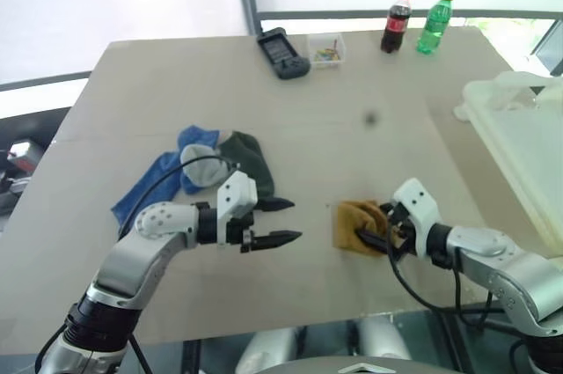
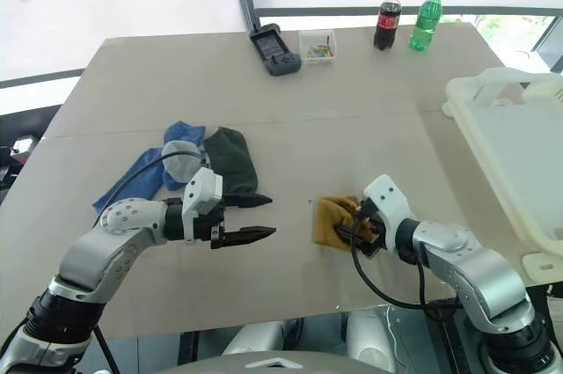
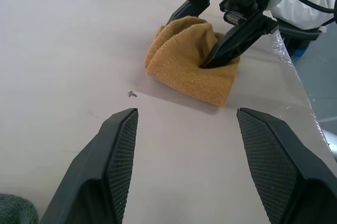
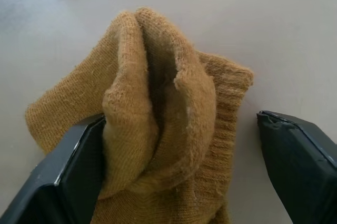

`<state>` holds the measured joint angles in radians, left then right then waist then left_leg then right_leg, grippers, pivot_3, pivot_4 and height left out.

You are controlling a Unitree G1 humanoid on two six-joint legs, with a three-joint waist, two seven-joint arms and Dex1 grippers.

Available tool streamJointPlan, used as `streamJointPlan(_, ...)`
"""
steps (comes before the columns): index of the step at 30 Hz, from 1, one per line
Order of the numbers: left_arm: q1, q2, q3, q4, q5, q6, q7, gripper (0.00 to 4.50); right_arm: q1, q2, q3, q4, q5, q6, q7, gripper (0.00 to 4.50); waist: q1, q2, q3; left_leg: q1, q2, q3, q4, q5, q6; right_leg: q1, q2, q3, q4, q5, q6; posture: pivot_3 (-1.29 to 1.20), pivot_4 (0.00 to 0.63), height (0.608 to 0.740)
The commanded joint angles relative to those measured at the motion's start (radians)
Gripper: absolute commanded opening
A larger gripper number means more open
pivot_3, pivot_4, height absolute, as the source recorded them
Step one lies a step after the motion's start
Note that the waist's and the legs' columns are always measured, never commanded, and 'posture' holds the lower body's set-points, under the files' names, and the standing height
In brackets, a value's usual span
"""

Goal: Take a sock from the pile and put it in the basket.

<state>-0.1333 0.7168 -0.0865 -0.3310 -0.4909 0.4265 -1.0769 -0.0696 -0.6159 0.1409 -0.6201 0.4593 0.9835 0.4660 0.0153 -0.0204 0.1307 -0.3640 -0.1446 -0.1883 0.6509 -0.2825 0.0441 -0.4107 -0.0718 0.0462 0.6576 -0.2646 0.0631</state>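
Mustard sock [image 1: 359, 224]: lies bunched on the counter [image 1: 352, 128], apart from the pile, at about 3 o'clock from it and at about 8 o'clock from the basket.
Right claw [image 1: 376, 235]: stands wide open around the sock; one finger presses into the folded cloth, the other sits just beside it with a gap, so nothing is gripped yet.
Step in hand: judged to be the grasp of this sock before the carry to the basket.
How to do it well: likely best to sink both fingers either side of the raised fold, close fully on the thick bunched part rather than a loose edge, then lift straight up so that no trailing end drags on the counter.
Risk: the knit is soft and may slip out if only one layer is pinched.
Left claw [image 1: 280, 221]: hangs open and empty above bare counter, between the pile and the sock, pointing at the sock; well placed to stay out of the way.
Pile [image 1: 198, 167]: blue, grey and dark green socks, heaped at about 9 o'clock on the counter.
Basket [image 2: 519, 154]: off-white, at the counter's 3 o'clock edge; I see no sock in the part that is in view.
Small clear box [image 1: 326, 48]: at 12 o'clock, holds coloured bits too small to name.
Far edge: a dark handheld device [image 1: 282, 52] beside the box, a cola bottle [image 1: 396, 20] and a green bottle [image 1: 435, 21] at about 1 o'clock.
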Motion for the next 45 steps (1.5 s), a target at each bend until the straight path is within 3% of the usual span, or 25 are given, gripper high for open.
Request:
streamJointPlan(1, -0.012, -0.005, 0.025, -0.028, 0.004, -0.014, 0.026, 3.16, 0.020, -0.031, 0.034, 0.041, -0.056, -0.035, 0.008, 2.78, 0.002, 0.000, 0.000, 0.000, 0.000, 0.000, 0.000, 0.000, 0.000, 0.000, 0.000, 0.000, 0.000, 0.000, 0.000, 0.00, 0.150, 0.740)
streamJointPlan(3, -0.020, -0.020, 0.032, -0.027, -0.003, -0.020, 0.043, 3.16, 0.020, -0.033, 0.021, 0.042, -0.060, -0.079, 0.018, 1.73, 0.002, 0.000, 0.000, 0.000, 0.000, 0.000, 0.000, 0.000, 0.000, 0.000, 0.000, 0.000, 0.000, 0.000, 0.000, 0.00, 0.150, 0.740)
streamJointPlan(4, -0.024, -0.024, 0.034, -0.025, -0.004, -0.024, 0.048, 3.16, 0.020, -0.032, 0.018, 0.043, -0.063, -0.097, 0.021, 1.50, 0.002, 0.000, 0.000, 0.000, 0.000, 0.000, 0.001, 0.000, 0.000, 0.000, 0.000, 0.000, 0.000, 0.000, 0.000, 0.00, 0.150, 0.740)
streamJointPlan(7, -0.040, -0.048, 0.038, -0.021, 0.004, -0.048, 0.070, 3.16, 0.019, -0.019, -0.047, 0.033, -0.037, -0.161, 0.046, 0.12, 0.002, 0.000, 0.000, 0.000, 0.000, 0.000, 0.001, 0.000, 0.000, 0.001, 0.000, 0.000, 0.001, 0.000, 0.000, 0.00, 0.150, 0.740)
streamJointPlan(15, -0.167, -0.150, 0.036, -0.024, -0.061, -0.037, 0.101, 3.16, -0.083, 0.070, -0.414, 0.086, 0.174, -0.109, -0.010, 0.05, 0.001, 0.000, 0.000, -0.001, 0.000, 0.000, 0.001, 0.000, 0.000, 0.000, 0.000, 0.000, 0.001, 0.000, 0.000, 0.00, 0.150, 0.740)
streamJointPlan(25, -0.362, -0.309, 0.027, -0.006, -0.168, 0.027, 0.172, 3.16, -0.291, -0.037, -0.763, 0.312, 0.159, -0.017, -0.249, 0.05, -0.004, 0.000, 0.000, -0.002, 0.000, 0.001, 0.001, 0.000, 0.000, -0.001, 0.000, 0.001, 0.001, 0.000, 0.000, 0.00, 0.150, 0.740)
streamJointPlan(31, -0.371, -0.349, 0.010, 0.015, -0.155, 0.020, 0.179, 3.16, -0.393, -0.036, -0.855, 0.513, 0.118, 0.012, -0.397, 0.05, -0.001, 0.000, 0.000, -0.002, 0.000, 0.003, 0.002, 0.000, 0.000, -0.001, 0.000, 0.002, 0.002, 0.000, 0.000, 0.00, 0.150, 0.740)
streamJointPlan(37, -0.373, -0.348, 0.003, 0.025, -0.143, 0.016, 0.173, 3.16, -0.457, -0.042, -0.803, 0.776, 0.068, -0.003, -0.405, 0.05, -0.006, 0.000, 0.000, -0.001, 0.000, 0.006, 0.002, 0.000, 0.000, -0.001, 0.000, 0.005, 0.003, 0.000, 0.000, 0.00, 0.150, 0.740)
streamJointPlan(41, -0.353, -0.320, 0.005, 0.016, -0.134, 0.033, 0.169, 3.16, -0.490, -0.070, -0.771, 0.900, 0.025, -0.037, -0.396, 1.74, -0.007, 0.000, 0.000, -0.001, 0.000, 0.007, 0.002, 0.000, 0.000, -0.001, 0.000, 0.006, 0.003, 0.000, 0.000, 0.00, 0.150, 0.740)
streamJointPlan(42, -0.348, -0.315, 0.005, 0.015, -0.134, 0.037, 0.172, 3.16, -0.494, -0.074, -0.767, 0.906, 0.018, -0.039, -0.400, 1.95, -0.006, 0.000, 0.000, -0.001, 0.000, 0.007, 0.002, 0.000, 0.000, -0.001, 0.000, 0.006, 0.003, 0.000, 0.000, 0.00, 0.150, 0.740)
streamJointPlan(45, -0.319, -0.288, 0.013, 0.003, -0.135, 0.045, 0.170, 3.16, -0.496, -0.080, -0.759, 0.898, 0.013, -0.028, -0.399, 3.41, -0.008, 0.000, 0.000, -0.001, 0.000, 0.007, 0.002, 0.000, 0.000, -0.001, 0.000, 0.006, 0.003, 0.000, 0.000, 0.00, 0.150, 0.740)
